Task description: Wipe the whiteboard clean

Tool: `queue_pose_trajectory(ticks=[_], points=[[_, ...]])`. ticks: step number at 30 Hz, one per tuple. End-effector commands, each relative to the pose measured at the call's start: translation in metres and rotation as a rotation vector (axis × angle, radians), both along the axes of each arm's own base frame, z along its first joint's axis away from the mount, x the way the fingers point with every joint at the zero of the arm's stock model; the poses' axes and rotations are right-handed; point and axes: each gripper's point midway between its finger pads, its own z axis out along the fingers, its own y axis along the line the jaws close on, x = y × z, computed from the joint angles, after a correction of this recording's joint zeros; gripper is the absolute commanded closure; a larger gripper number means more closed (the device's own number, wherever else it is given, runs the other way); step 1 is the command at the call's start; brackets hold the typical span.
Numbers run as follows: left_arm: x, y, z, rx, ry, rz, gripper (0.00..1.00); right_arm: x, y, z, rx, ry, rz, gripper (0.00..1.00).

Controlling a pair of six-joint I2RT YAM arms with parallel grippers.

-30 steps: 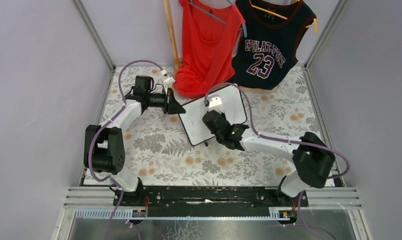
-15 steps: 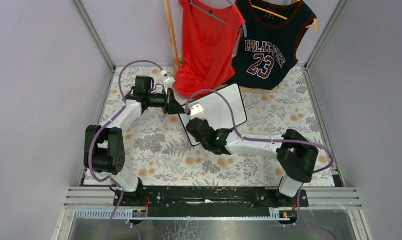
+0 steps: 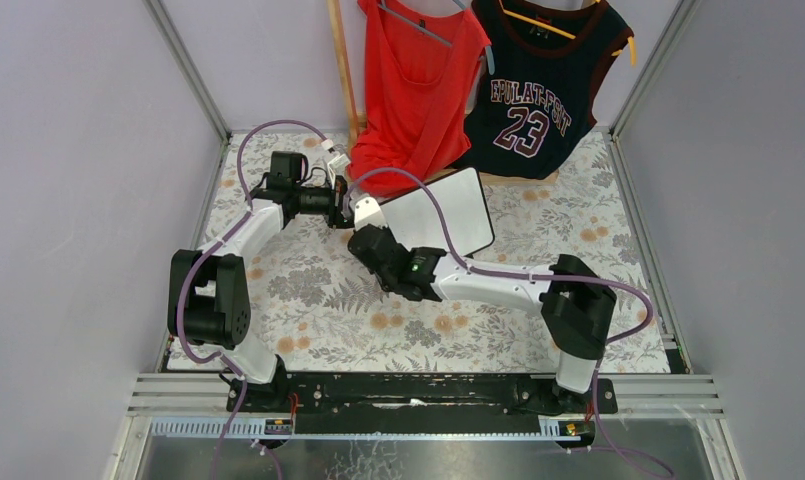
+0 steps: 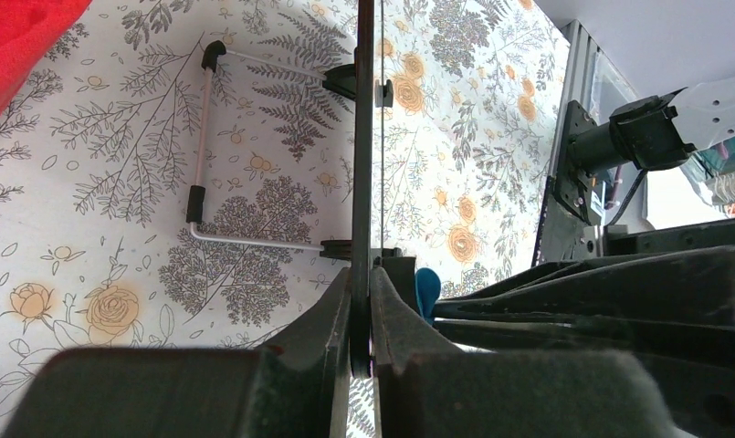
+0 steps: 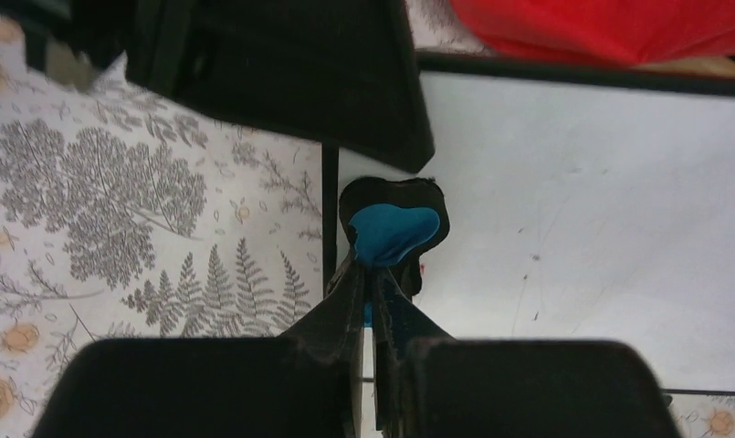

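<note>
- Two robot arms meet at the whiteboard [image 3: 443,215]. It sits just past the middle of the floral-covered bench [image 3: 308,290], toward 12 o'clock in the overhead view. Its white face is turned to the front and its long side is skewed toward 2 o'clock.
- Left end effector [image 3: 348,213] clamps the board's 9 o'clock edge. In the left wrist view its fingers [image 4: 336,310] are pressed together on the thin black rim, which is seen edge-on.
- On the 9 o'clock side of that edge-on board, a wire stand [image 4: 254,146] with black feet shows against the floral cloth.
- Right end effector [image 5: 368,278] pinches a blue eraser [image 5: 393,233], its fingers closed tight on the eraser's lower end.
- The eraser sits in front of the white surface at the board's 9 o'clock border, just beside the left arm's black fingers. Whether it actually touches the board cannot be told.
- Seen from the right wrist, the board's face looks almost clean, with faint grey specks and one tiny red fleck at about 5 o'clock from the eraser.
- At the back of the cell, a red top [image 3: 418,90] hangs at 12 o'clock and a dark jersey [image 3: 533,95] numbered 23 at 1 o'clock. The red top's hem comes down near the board's far edge.
</note>
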Motion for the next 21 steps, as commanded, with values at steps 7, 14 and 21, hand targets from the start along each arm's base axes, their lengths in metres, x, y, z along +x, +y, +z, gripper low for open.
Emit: queue_pose_trajectory(ticks=[7, 14, 21], points=[[-0.006, 0.0, -0.012, 0.047, -0.001, -0.006, 1.0, 0.018, -0.019, 0.0, 0.035, -0.029, -0.08, 1.0], [-0.008, 0.0, -0.012, 0.046, 0.002, -0.01, 1.0, -0.005, -0.058, -0.048, 0.01, 0.051, -0.135, 1.0], [-0.009, 0.0, -0.013, 0.048, 0.007, -0.012, 1.0, -0.004, -0.067, -0.037, 0.008, 0.021, -0.146, 1.0]])
